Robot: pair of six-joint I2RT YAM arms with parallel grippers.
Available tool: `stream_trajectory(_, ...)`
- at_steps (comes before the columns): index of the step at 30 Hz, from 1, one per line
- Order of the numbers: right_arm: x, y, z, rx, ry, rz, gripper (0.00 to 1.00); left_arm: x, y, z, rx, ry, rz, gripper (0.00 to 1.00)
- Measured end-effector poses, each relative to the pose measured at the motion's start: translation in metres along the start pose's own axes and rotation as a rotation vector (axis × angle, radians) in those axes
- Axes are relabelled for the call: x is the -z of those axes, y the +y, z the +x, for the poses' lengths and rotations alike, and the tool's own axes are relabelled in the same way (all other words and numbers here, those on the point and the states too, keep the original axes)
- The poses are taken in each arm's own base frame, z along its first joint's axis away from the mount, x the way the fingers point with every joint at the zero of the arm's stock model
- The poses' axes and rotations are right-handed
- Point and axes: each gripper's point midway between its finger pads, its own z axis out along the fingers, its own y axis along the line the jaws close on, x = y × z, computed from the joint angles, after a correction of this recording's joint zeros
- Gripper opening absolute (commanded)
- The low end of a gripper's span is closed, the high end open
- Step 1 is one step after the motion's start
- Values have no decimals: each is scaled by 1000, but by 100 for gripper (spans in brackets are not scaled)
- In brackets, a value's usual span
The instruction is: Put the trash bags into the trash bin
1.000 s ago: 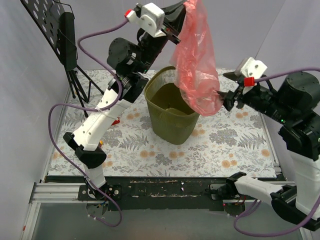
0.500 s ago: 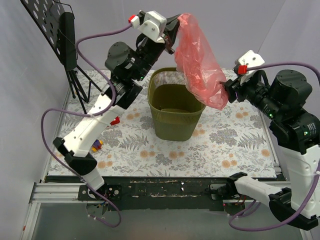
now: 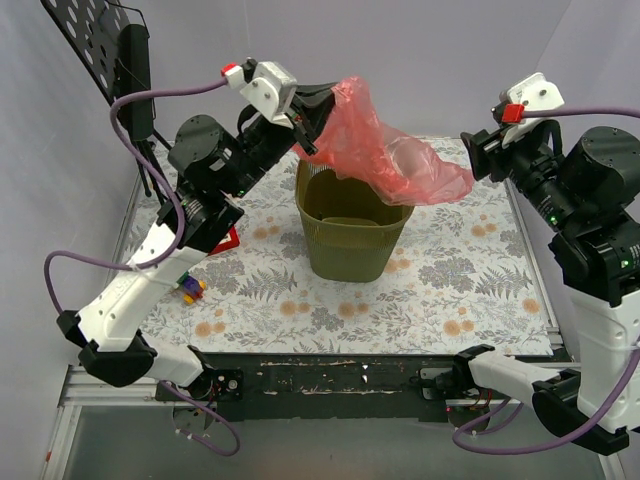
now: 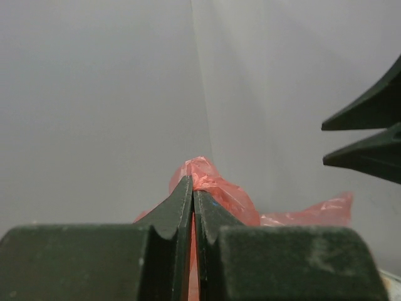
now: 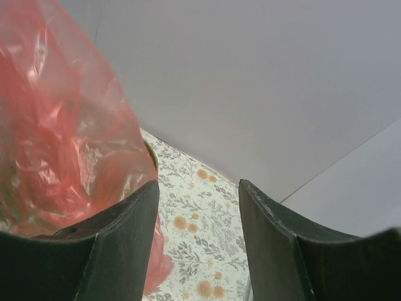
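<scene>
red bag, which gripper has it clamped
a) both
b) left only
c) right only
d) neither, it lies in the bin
b: in the left wrist view the left gripper is shut on a fold of the red bag, while the right gripper stands open with the bag beside it, not between its jaws.

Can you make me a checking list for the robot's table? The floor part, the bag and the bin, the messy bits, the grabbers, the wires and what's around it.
Surface: flowery mat covers the table, lying flat.
Job's things: red trash bag is stretched in the air over the green trash bin, not inside it; bin stands upright mid-mat.
Clutter: small red thing and colourful toy on the mat's left side.
Grippers: left gripper has its jaws shut on the bag; right gripper has its jaws open, bag beside it, nothing between.
Cables: purple cables loop off both arms.
Surroundings: pale walls; black holed stand at back left.
</scene>
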Motion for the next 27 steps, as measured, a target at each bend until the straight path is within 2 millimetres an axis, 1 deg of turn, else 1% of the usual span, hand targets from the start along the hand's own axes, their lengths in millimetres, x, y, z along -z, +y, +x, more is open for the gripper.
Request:
stream_trajectory(3,2,-3,-5,-7,-11,5,62,-4,-11,21,41,54,46,0)
stream_trajectory(6,6,0,-14,2,-39,-25,68,-8,-18,37,65,90,68,0)
stream_trajectory(8,13,10,-18,26,-60,-87,71,-10,-19,44,73,108,72,0)
stream_trajectory(10,24,24,-14,49,-64,-157,72,-11,-20,49,77,120,72,0)
stream_trajectory(12,38,41,3,71,-42,-227,74,-11,-20,52,78,130,73,0)
stream_trajectory(14,53,56,29,106,9,-283,75,-10,-20,52,78,132,74,0)
stream_trajectory(15,59,61,42,130,35,-303,75,-11,-20,51,77,130,74,0)
stream_trajectory(17,66,69,64,181,79,-336,75,-10,-20,49,75,128,73,0)
stream_trajectory(19,65,72,86,232,127,-351,75,-11,-19,45,72,120,72,0)
stream_trajectory(23,54,77,130,314,237,-374,74,-11,-17,37,64,104,68,0)
stream_trajectory(24,52,78,139,331,258,-375,74,-11,-17,37,63,104,67,0)
stream_trajectory(27,43,74,155,375,296,-359,73,-11,-17,37,56,106,68,0)
